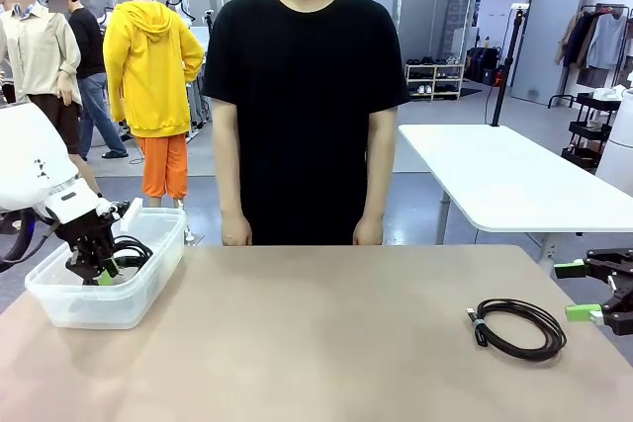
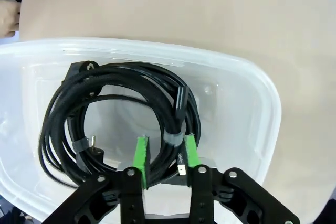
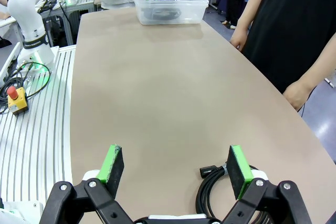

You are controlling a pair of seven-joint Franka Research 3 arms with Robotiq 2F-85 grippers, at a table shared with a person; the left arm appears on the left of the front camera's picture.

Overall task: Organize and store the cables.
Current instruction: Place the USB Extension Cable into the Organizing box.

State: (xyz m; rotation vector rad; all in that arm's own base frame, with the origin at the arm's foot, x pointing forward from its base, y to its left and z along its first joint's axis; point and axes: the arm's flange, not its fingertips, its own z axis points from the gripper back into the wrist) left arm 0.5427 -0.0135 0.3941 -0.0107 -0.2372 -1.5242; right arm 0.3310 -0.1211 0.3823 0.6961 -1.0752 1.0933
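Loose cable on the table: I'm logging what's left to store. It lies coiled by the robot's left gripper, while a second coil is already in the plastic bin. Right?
Not quite. The loose cable lies coiled by the right gripper, not the left, as the front view shows. The second coil is indeed already in the plastic bin.

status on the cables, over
Left pincer in bin, astride coiled cable, grip unclear. Right pincer open, by second cable on table. Person's hands at far edge.
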